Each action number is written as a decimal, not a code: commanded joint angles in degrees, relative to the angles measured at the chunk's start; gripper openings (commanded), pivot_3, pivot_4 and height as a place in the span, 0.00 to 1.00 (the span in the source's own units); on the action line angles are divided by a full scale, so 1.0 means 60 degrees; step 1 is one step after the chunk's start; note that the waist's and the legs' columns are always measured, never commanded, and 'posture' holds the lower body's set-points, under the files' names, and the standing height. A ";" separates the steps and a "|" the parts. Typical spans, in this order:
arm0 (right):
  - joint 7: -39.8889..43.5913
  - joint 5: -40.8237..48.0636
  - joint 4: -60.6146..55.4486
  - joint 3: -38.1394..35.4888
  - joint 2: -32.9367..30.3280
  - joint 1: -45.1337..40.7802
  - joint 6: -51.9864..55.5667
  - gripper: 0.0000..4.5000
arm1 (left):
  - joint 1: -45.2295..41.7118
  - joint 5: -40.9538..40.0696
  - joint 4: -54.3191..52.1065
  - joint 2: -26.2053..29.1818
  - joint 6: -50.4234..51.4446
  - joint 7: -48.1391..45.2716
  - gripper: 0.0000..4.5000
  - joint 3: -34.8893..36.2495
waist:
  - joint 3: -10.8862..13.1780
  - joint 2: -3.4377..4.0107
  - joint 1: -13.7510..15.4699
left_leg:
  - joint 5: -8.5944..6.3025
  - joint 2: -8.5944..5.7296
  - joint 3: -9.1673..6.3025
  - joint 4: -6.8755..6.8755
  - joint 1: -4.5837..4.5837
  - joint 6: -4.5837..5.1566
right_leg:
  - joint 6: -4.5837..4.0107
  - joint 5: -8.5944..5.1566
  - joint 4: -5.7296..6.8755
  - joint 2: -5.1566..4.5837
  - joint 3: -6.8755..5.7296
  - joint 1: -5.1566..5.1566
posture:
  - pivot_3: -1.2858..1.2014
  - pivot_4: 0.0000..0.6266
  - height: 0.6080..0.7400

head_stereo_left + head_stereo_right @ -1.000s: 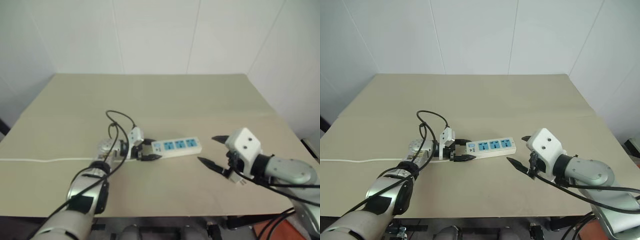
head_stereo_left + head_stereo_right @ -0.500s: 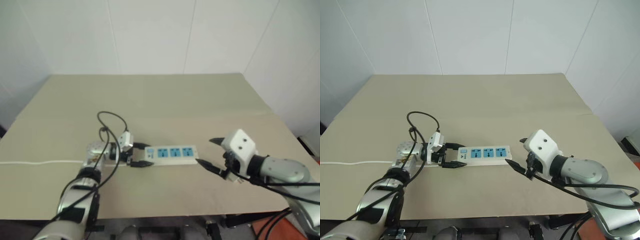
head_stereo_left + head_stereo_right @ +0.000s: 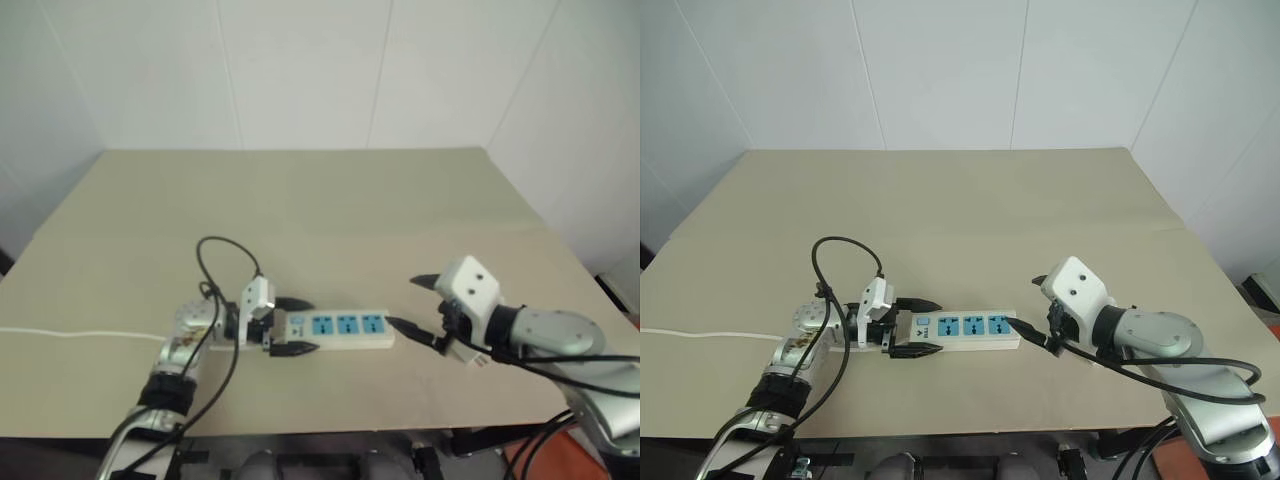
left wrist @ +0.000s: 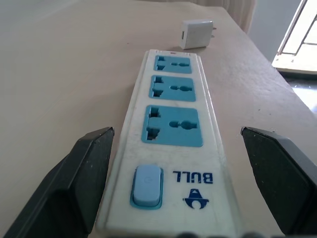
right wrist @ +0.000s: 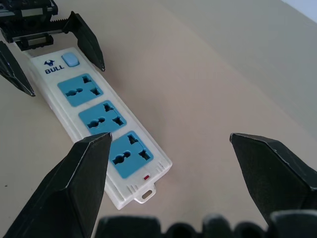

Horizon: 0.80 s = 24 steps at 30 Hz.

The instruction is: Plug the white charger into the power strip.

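Two open grippers sit at the two ends of the power strip (image 3: pixel 962 330).

The left gripper (image 3: pixel 908 327) has its fingers wide apart around the switch end, maybe to steady it. The right gripper (image 3: pixel 1028 312) waits open and empty at the other end. The strip is smooth white plastic with three blue outlets. The white charger (image 4: pixel 197 34), a little cube with prongs, lies on the tan table (image 3: pixel 940 200) just past the strip's far end.

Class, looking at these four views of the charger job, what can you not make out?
- White charger: left wrist view shows it beyond the power strip; its prongs are too small to count.
- Strip's cord: left gripper covers where it joins.
- Cord's far end: cut off by the head views' edge.
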 commanded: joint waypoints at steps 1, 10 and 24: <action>0.0028 -0.0073 -0.0137 -0.0100 0.0015 -0.0114 -0.0278 1.00 | -0.0184 -0.0715 0.0565 0.0040 -0.1069 -0.0197 0.99 0.0596 | 0.0000 0.0001 0.0019 | 0.0000 0.0000 0.0000 0.0000 0.0000 0.0000 | 0.0000 0.0000 -0.0001 -0.0001 0.0000 0.0000 | 0.52 0.24 1.00; 0.0046 -0.0051 -0.0222 -0.0218 -0.0002 -0.0011 -0.0244 1.00 | -0.1113 -0.1844 0.3005 0.0460 -0.1449 -0.1818 0.99 0.0638 | 0.0000 0.0001 0.0039 | 0.0000 -0.0003 0.0002 0.0001 -0.0006 0.0000 | -0.0001 0.0001 -0.0012 -0.0003 -0.0002 0.0001 | 0.52 0.24 1.00; 0.0090 0.0023 -0.0428 -0.0608 -0.0229 0.0230 -0.0114 1.00 | -0.2096 -0.2423 0.5358 0.0382 -0.3014 -0.1818 0.99 -0.1131 | 0.0000 0.0000 0.0042 | 0.0000 -0.0002 0.0002 0.0000 -0.0010 0.0001 | -0.0001 0.0001 -0.0013 -0.0003 -0.0001 -0.0001 | 0.52 0.24 1.00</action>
